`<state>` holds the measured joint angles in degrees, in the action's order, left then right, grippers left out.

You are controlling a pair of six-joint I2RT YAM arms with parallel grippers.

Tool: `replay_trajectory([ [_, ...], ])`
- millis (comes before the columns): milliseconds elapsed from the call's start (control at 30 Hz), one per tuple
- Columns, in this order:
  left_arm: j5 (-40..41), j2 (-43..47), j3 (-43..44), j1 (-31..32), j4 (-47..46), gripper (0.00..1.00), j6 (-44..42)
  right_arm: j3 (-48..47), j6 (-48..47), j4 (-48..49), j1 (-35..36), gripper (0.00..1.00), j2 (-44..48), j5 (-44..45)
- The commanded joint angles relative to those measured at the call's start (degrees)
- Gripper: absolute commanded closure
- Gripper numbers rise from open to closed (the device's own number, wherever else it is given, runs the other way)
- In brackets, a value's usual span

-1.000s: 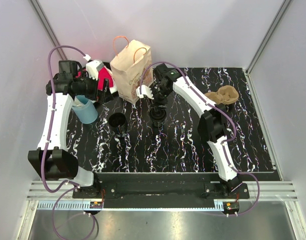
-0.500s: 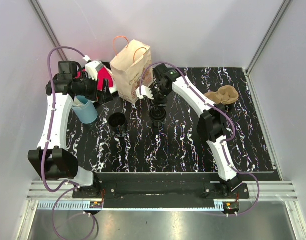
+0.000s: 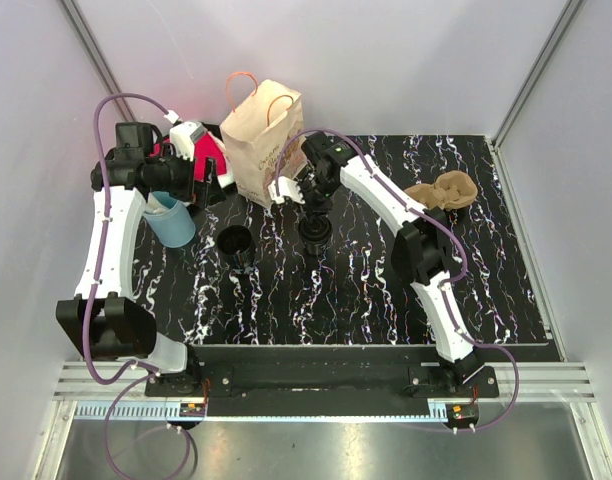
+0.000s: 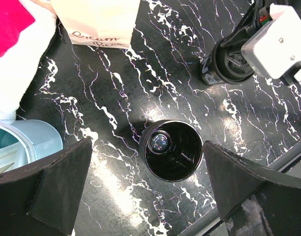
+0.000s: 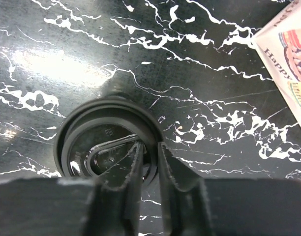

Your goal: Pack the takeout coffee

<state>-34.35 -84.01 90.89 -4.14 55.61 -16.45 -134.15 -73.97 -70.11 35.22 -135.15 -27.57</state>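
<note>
Coffee cup lid (image 5: 104,129), pinched at its three to four o'clock rim by our right end effector (image 5: 149,147); we judge a straight, level lift best. Left end effector (image 4: 146,147) hangs released.

Open black cup (image 4: 171,150) between spread fingers (image 4: 54,184)

Glossy cup (image 4: 174,151); matt paper bag (image 3: 265,145)
</note>
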Motion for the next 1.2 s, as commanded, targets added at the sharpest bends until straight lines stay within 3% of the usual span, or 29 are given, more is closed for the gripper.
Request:
replay_trajectory([
  [0, -2.0, 0.1, 0.2, -0.4, -2.4, 0.01, 0.6, -1.6, -0.7, -2.0, 0.9, 0.89, -0.6, 1.4],
  [133, -2.0, 0.1, 0.3, -0.5, -2.4, 0.01, 0.7, -1.6, -0.7, -2.9, 0.9, 1.00, 0.4, 2.2],
  [400, -2.1, -0.1, 2.4, -0.5, -2.4, 0.01, 0.4, -3.0, 4.9, -7.1, 0.9, 1.00, 4.3, 3.3],
  [733, -2.2, -4.6, 13.5, -0.3, -2.2, 0.01, -2.8, 2.6, 23.6, -6.9, -1.2, 1.00, 15.5, 1.3],
  [967, -0.5, -11.2, 26.9, 6.4, -3.1, 0.01, -6.5, 13.4, 36.6, 2.7, -5.4, 1.00, 29.1, -3.2],
  [1167, 7.4, -19.3, 31.9, 14.3, -6.0, 0.01, -9.3, 20.8, 45.1, 10.6, -6.0, 1.00, 40.3, -2.6],
])
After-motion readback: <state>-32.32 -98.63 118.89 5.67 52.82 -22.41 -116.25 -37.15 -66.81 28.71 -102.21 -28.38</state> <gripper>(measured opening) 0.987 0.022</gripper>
